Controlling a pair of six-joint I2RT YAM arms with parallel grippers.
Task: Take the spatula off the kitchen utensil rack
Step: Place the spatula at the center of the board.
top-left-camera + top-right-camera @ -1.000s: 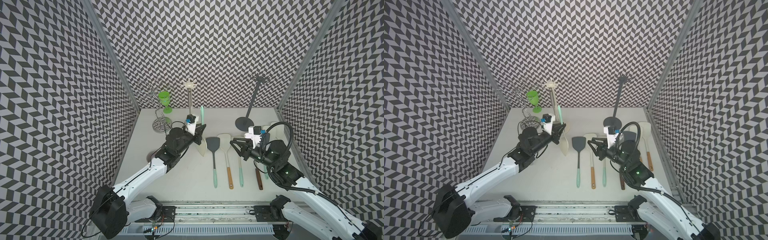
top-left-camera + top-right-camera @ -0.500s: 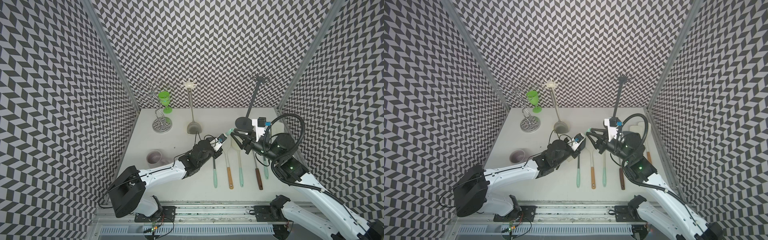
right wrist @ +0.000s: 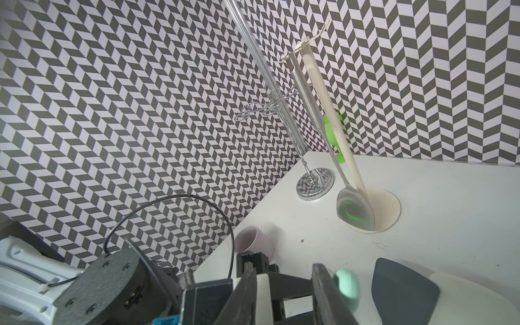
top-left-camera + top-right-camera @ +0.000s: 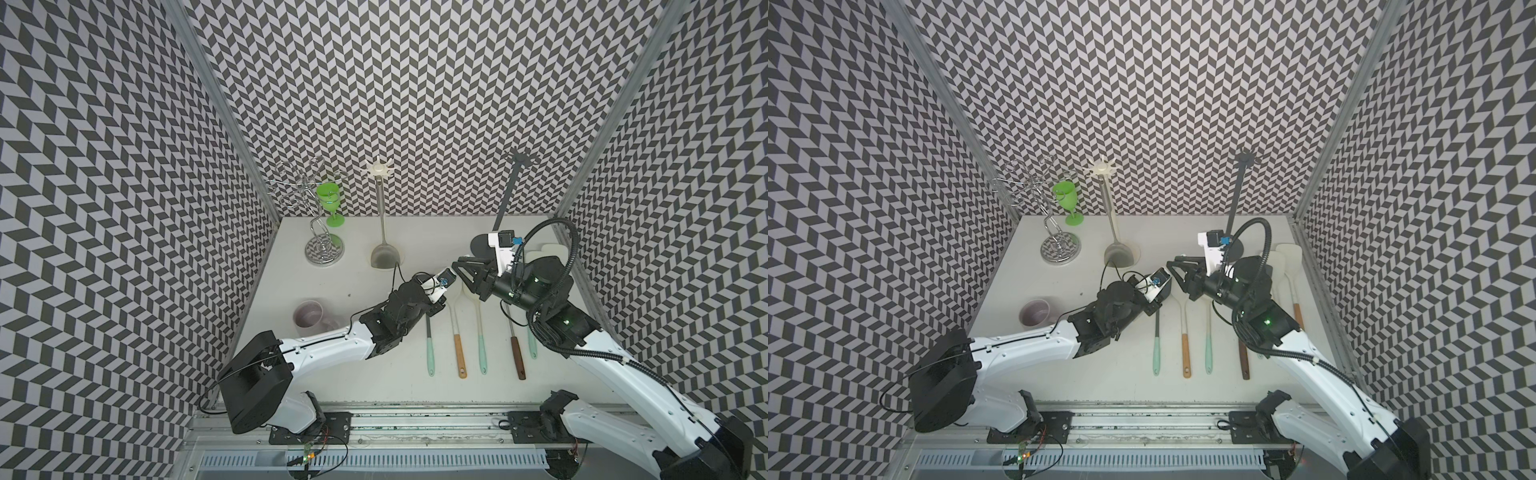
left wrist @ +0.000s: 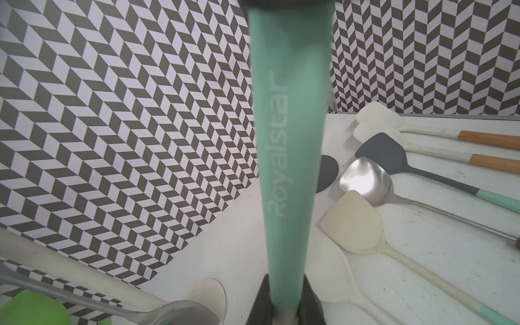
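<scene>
Chevron walls, white tabletop (image 4: 436,232). The spatula (image 5: 287,140) is already off the cream rack (image 4: 380,199) at 11 o'clock. The left hand (image 5: 284,306) is pinching its mint handle, well above mid-tabletop. The right hand (image 3: 285,273) is spread and empty, with the handle tip just beside one finger. Risks: the hands collide, or that finger knocks the handle so the spatula twists out of the pinch onto the laid-out utensils (image 4: 458,353) at 5 o'clock.
</scene>
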